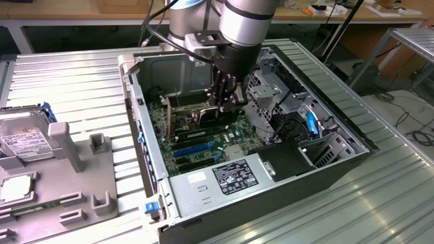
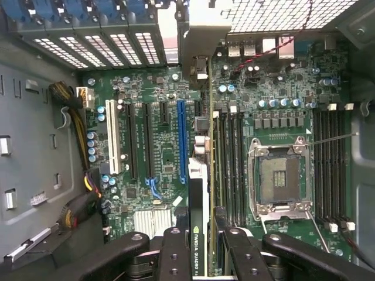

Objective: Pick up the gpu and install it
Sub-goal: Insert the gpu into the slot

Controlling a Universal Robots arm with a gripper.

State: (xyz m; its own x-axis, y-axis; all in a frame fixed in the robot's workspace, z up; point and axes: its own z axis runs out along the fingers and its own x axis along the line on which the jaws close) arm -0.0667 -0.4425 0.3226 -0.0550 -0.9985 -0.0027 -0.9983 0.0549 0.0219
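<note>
Alignment is the whole job at this step, as I judge it: the gpu [image 2: 198,199] should go down square, its lower edge parallel to the slot and its silvery bracket [image 2: 202,35] lined up with the rear openings of the computer case [image 1: 139,109]. It wants pressing straight and evenly rather than rocking, since a tilted card could bind or scrape the motherboard [image 2: 158,170]. My gripper [image 2: 199,257] is pinching the card by its two flat faces, toward the end away from the bracket, so the card stands on edge and runs straight out ahead of me. It sits inside the case, over the board, just beside the blue expansion slot [image 2: 180,140], between that slot and the memory slots [image 2: 231,158], with the empty CPU socket [image 2: 280,175] farther off. Whether its edge connector has entered a slot I cannot tell. The case lies open on the ribbed metal bench [image 1: 68,81].
</note>
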